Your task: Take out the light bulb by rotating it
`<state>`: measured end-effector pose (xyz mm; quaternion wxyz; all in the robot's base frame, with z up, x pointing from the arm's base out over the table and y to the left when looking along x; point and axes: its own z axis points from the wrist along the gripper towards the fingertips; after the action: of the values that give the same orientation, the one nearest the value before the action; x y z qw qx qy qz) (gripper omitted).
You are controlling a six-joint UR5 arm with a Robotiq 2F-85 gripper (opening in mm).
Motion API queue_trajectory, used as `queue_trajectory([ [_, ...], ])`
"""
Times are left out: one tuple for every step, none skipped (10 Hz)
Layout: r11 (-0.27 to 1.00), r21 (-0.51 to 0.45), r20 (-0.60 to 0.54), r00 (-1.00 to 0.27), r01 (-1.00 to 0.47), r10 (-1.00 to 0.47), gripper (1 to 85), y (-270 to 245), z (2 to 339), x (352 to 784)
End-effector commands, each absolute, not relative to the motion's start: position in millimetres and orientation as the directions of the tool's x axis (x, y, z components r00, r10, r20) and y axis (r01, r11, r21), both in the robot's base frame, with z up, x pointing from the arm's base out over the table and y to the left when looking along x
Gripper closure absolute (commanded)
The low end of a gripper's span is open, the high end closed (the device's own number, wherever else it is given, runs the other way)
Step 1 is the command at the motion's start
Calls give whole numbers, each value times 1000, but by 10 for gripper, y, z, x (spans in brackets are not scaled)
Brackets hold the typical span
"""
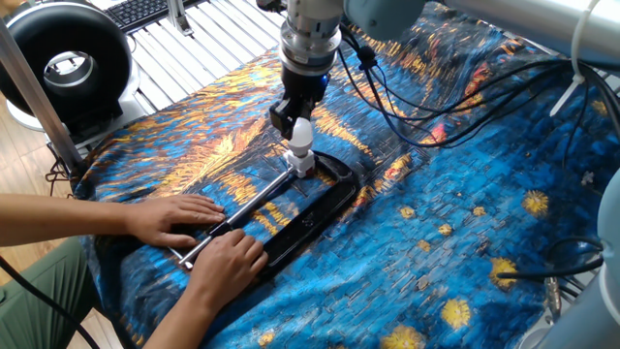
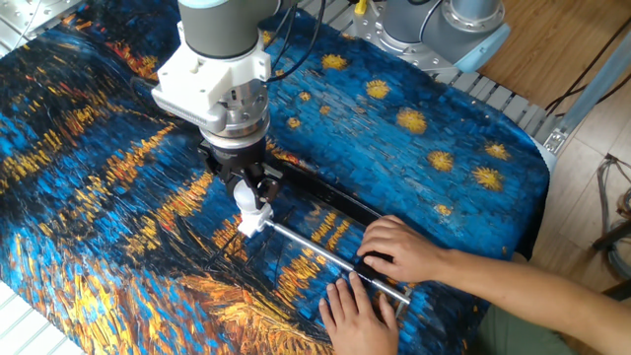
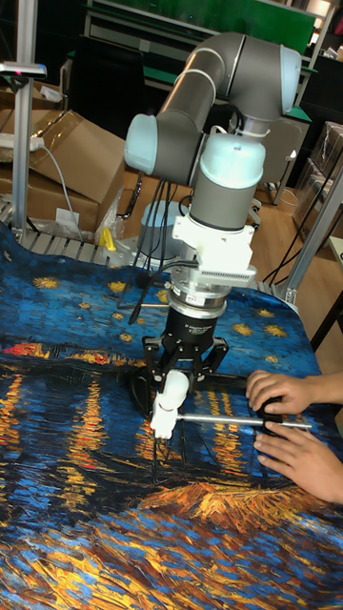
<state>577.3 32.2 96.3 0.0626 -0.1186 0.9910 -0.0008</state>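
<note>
The light bulb (image 1: 302, 137) (image 2: 245, 199) (image 3: 175, 389), a small white globe, stands upright in a white socket (image 1: 306, 166) (image 2: 254, 222) (image 3: 162, 420). The socket sits at the end of a metal rod (image 1: 254, 206) (image 2: 325, 254) over a black base (image 1: 315, 215). My gripper (image 1: 299, 130) (image 2: 246, 191) (image 3: 178, 380) comes down from above and is shut on the bulb, with a dark finger on either side of the globe. The bulb's screw base is hidden inside the socket.
Two human hands (image 1: 184, 219) (image 2: 394, 248) (image 3: 286, 393) press on the rod and the black base at the end away from the socket. A blue and orange patterned cloth (image 1: 465, 242) covers the table. Cables (image 1: 436, 107) trail behind the arm. A black round fan (image 1: 63, 68) stands at the far left.
</note>
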Motion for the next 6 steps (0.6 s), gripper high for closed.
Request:
queue_trajectory([
  [940,-68,-163,-925,-335,-342,653,289,990,5916],
  [932,-75,-168,-916,-356,-364,663,288,999,5932],
  [921,-91,-178,-903,-380,-390,667,272,1012,5969],
  [910,-103,-189,-891,-401,-414,667,268,1022,6011],
  [901,-104,-197,-879,-422,-434,670,294,1015,6032],
  [873,-127,-185,-853,-471,-487,670,271,1002,6040],
])
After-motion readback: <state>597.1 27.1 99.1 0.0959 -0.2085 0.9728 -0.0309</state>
